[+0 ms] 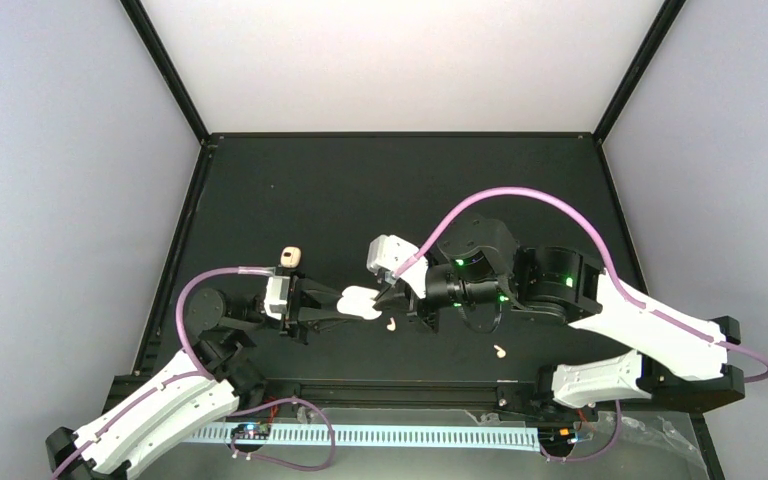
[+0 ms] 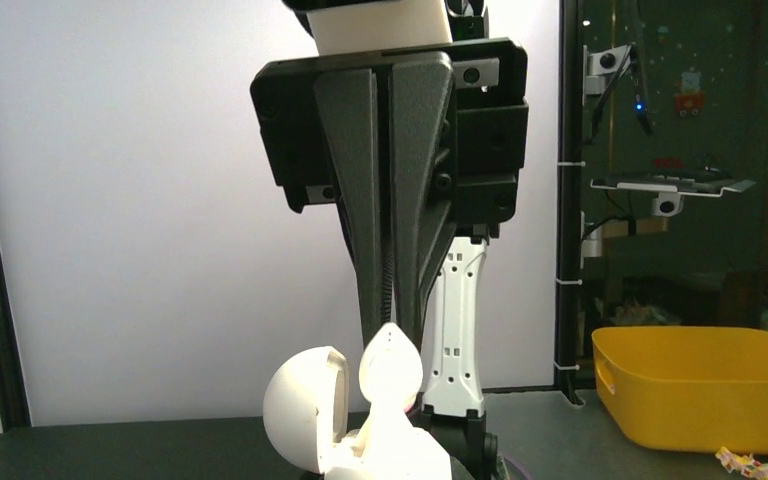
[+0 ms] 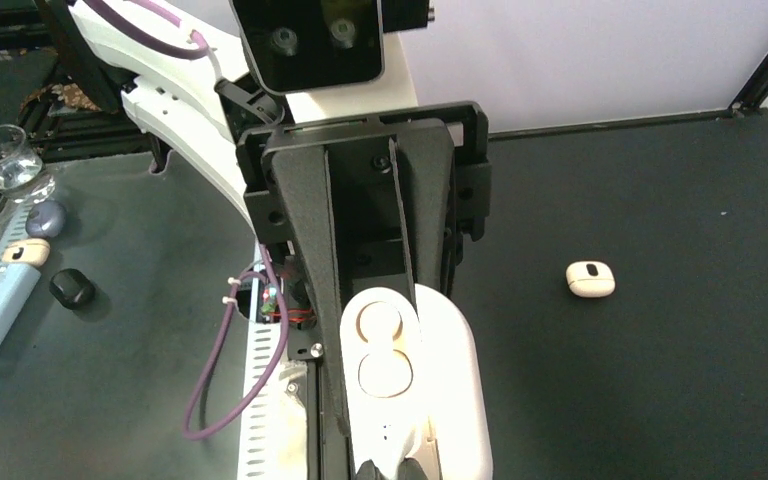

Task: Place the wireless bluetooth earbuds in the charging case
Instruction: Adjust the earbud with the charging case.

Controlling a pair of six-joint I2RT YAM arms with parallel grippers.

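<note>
The charging case (image 1: 360, 302) is glossy white and hangs above the table with its lid swung open. My left gripper (image 1: 345, 305) is shut on it. In the right wrist view its dark fingers (image 3: 320, 250) flank the case (image 3: 450, 390), whose inner face shows two rounded recesses. My right gripper (image 1: 392, 296) is shut, and its tips (image 3: 395, 470) touch the edge of the open case. The left wrist view shows the same contact, the right gripper (image 2: 392, 322) pointing down onto the case (image 2: 305, 405). Two cream-white earbuds lie on the black table, one (image 1: 390, 324) just below the case and the other (image 1: 501, 351) further right.
A small peach-tan lump with a dark spot (image 1: 291, 257) (image 3: 590, 279) rests on the table behind the left gripper. A slotted cable rail (image 1: 360, 437) runs along the near edge. Off the table are a yellow bin (image 2: 700, 385) and a glass cup (image 3: 5, 155).
</note>
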